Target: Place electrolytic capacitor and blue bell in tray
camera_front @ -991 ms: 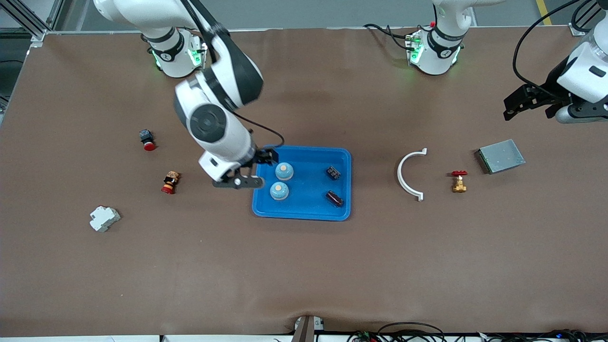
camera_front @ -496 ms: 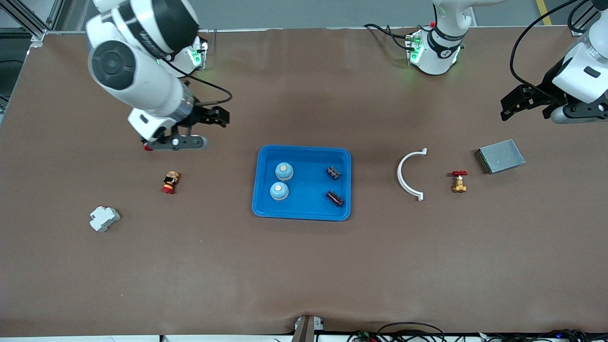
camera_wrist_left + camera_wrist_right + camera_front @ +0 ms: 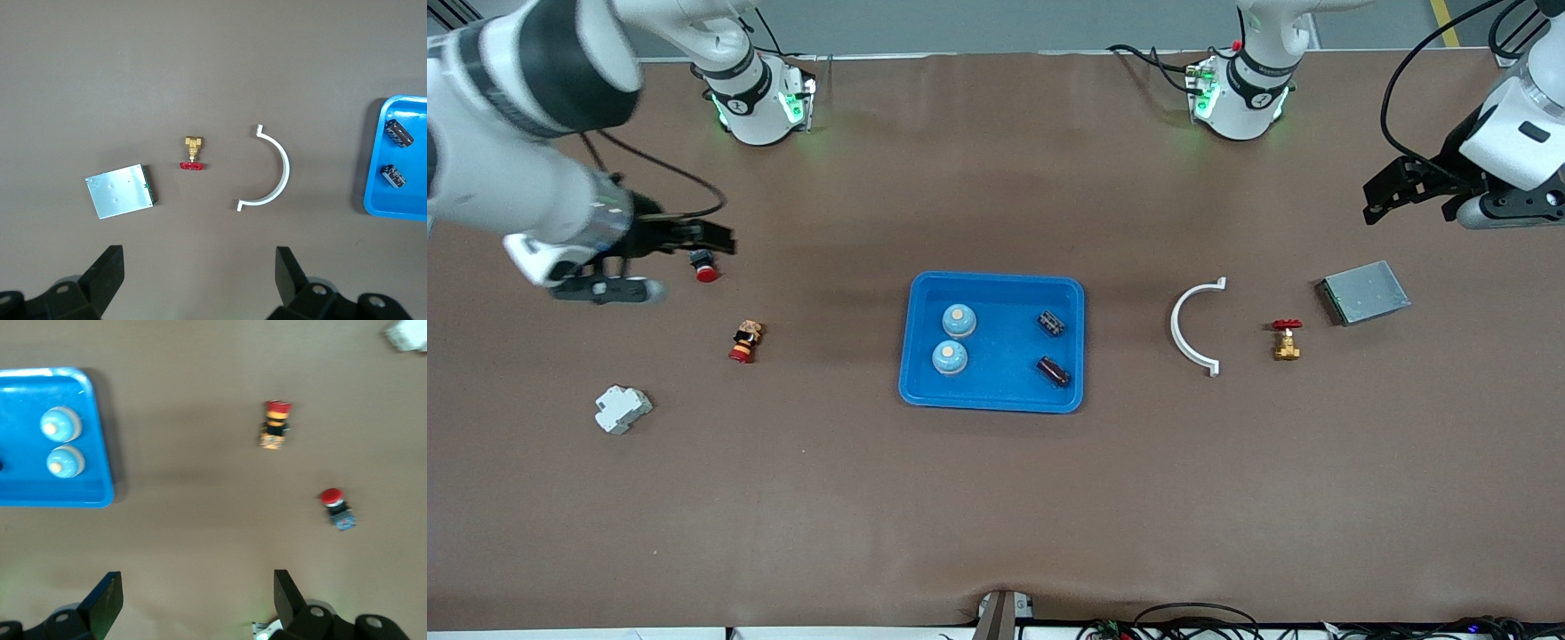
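Note:
The bright-blue tray lies mid-table. Inside it stand two blue bells toward the right arm's end, and two dark electrolytic capacitors lie toward the left arm's end. My right gripper is moving open and empty over the table beside a red push button; its wrist view shows the tray and both bells off to one side. My left gripper waits open and empty, raised at the left arm's end of the table; its wrist view shows the capacitors.
A red-capped switch and a white breaker lie toward the right arm's end. A white curved clip, a brass valve with red handle and a grey metal box lie toward the left arm's end.
My right arm has swung away from the tray's edge toward its own end of the table, and is still moving past the red push button. The left arm has barely moved.

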### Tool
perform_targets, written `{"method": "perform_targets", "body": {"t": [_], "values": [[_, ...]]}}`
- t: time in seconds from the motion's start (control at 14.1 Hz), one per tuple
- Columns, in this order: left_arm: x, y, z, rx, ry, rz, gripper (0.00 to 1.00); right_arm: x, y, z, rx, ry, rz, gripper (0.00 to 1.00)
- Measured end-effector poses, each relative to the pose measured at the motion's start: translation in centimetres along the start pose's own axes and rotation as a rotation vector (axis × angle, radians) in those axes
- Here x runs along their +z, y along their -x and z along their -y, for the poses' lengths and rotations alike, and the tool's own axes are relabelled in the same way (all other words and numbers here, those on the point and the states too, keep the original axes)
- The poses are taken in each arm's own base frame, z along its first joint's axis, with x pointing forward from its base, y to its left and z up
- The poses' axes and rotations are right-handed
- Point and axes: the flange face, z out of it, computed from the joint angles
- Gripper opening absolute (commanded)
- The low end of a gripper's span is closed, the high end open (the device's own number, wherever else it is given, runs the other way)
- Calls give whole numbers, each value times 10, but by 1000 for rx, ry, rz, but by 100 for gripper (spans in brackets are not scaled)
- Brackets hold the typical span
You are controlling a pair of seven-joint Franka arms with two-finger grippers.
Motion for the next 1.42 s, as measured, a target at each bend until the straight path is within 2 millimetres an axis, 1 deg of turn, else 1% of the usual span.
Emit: {"method": "perform_targets", "body": {"t": [0.14,0.21,0.28,0.35,0.57,0.64,0.71,0.92,0.99,1.06,1.42], "values": [[-2,1,0,0,0,-3,100,-15,-7,-50,60,-4,-25,100],[-4,3,0,1,-1,-5,100,-22,-8,-69,83,17,-42,100],[-6,4,-1,1,-1,-6,100,-29,-9,-80,96,43,-60,100],[-7,5,-1,1,-2,-5,100,-38,-9,-84,98,61,-80,100],[-7,8,-4,8,-5,7,100,-68,-6,-77,11,85,-144,100],[-7,9,-6,12,-5,9,100,-75,-5,-77,-6,91,-159,100],[-7,9,-7,14,-6,9,100,-81,-4,-82,-6,92,-170,100],[-11,13,-8,15,-7,7,100,-92,3,-109,21,87,-183,100],[-13,15,-8,15,-9,9,100,-95,6,-114,27,86,-185,100],[-14,17,-8,15,-10,10,100,-97,9,-115,29,85,-189,100],[-18,21,-8,14,-11,6,100,-99,11,-108,16,87,-194,100]]}}
